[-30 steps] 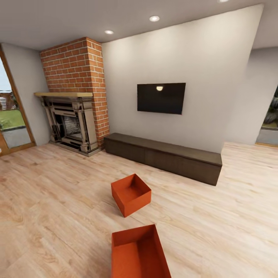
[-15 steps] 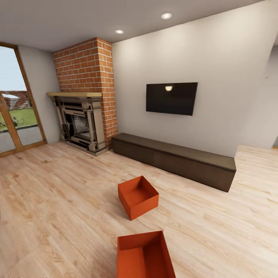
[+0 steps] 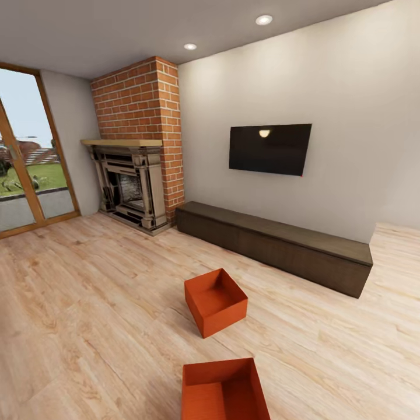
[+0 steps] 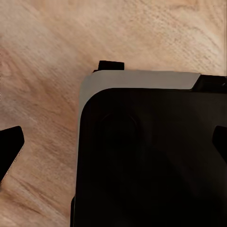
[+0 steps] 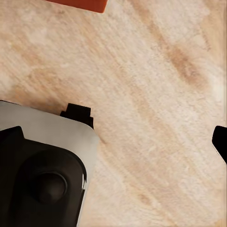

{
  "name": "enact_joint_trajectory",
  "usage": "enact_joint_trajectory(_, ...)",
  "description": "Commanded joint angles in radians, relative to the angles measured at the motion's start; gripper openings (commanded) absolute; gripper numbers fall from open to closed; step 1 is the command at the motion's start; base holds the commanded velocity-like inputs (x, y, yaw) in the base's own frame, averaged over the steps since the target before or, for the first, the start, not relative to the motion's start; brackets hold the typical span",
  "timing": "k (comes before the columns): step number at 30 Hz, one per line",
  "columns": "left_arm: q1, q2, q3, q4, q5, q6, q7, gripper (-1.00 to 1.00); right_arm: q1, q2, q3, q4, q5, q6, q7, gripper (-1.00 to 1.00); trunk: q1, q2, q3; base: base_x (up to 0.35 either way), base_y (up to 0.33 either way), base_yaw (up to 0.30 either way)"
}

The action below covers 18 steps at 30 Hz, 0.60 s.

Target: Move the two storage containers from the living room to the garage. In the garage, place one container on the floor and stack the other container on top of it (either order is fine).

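Two orange-red storage containers stand open-topped on the light wood floor of the living room. The farther container (image 3: 216, 301) sits mid-floor, turned at an angle. The nearer container (image 3: 224, 389) is at the view's lower edge, partly cut off. One orange corner of a container (image 5: 78, 4) shows in the right wrist view. My left gripper (image 4: 116, 145) hangs open over my dark base and the planks, its fingertips (image 4: 11, 149) far apart. My right gripper (image 5: 116, 139) is open too, with one fingertip (image 5: 220, 141) at the frame's edge. Neither holds anything.
A long low dark cabinet (image 3: 274, 245) runs along the pale wall under a black TV (image 3: 269, 149). A red brick fireplace (image 3: 137, 169) stands at the left, beside wood-framed glass doors (image 3: 23, 169). My base's black and grey body (image 4: 151, 156) sits below the left gripper.
The whole head view has shifted: fireplace, TV, cabinet and containers all slid to the right, and more of the glass doors shows. The containers keep their places on the floor.
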Motion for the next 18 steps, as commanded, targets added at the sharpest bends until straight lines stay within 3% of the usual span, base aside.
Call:
enact_joint_trajectory(1,0.000,0.000,0.001,0.000,0.009,-0.001,0.000,1.00,-0.001,0.001,0.008,0.003,-0.008,-0.006,0.000,1.00,0.001,0.000,-0.001,0.313,0.000,0.001)
enact_joint_trajectory(11,0.000,-0.001,0.001,0.000,0.009,-0.001,0.000,1.00,-0.001,0.002,0.008,0.003,-0.009,-0.007,0.000,1.00,0.001,0.000,-0.001,0.304,0.000,0.000)
enact_joint_trajectory(18,0.000,-0.001,0.001,-0.003,0.009,-0.001,0.001,1.00,-0.001,0.002,0.008,0.003,-0.010,-0.007,0.000,1.00,0.001,0.000,-0.001,0.085,0.000,0.000)
